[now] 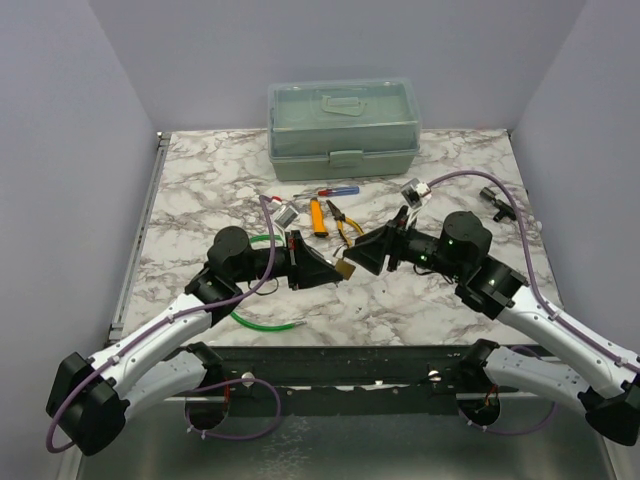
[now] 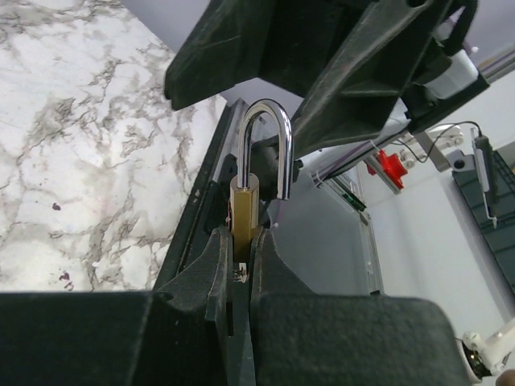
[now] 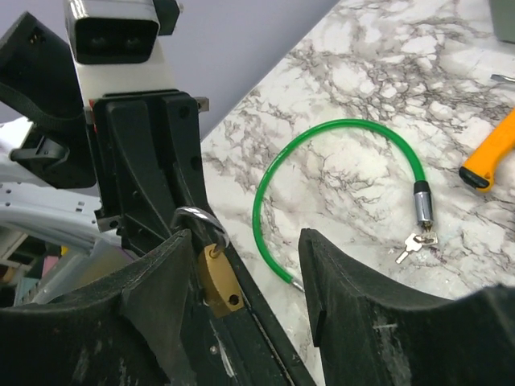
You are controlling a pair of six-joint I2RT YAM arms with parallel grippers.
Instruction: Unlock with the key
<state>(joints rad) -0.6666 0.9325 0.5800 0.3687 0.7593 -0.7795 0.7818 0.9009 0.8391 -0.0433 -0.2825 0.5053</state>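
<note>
My left gripper [image 1: 325, 268] is shut on a small brass padlock [image 1: 345, 268] and holds it above the table. In the left wrist view the padlock's body [image 2: 244, 207] is pinched between the fingers, and its steel shackle [image 2: 269, 129] stands raised with one leg free. My right gripper [image 1: 365, 255] is open right next to the padlock and holds nothing. In the right wrist view the padlock [image 3: 219, 277] sits by its left finger [image 3: 161, 281]. Small silver keys [image 3: 417, 240] lie at the end of a green cable lock [image 3: 322, 133]. A bit of a silver key shows at the bottom of the padlock.
A pale green toolbox [image 1: 343, 120] stands at the back. In front of it lie a screwdriver [image 1: 335, 191], an orange knife [image 1: 317, 216], pliers [image 1: 345, 222] and a small silver item [image 1: 288, 214]. The green cable [image 1: 262, 310] lies under my left arm. Purple cables run along both arms.
</note>
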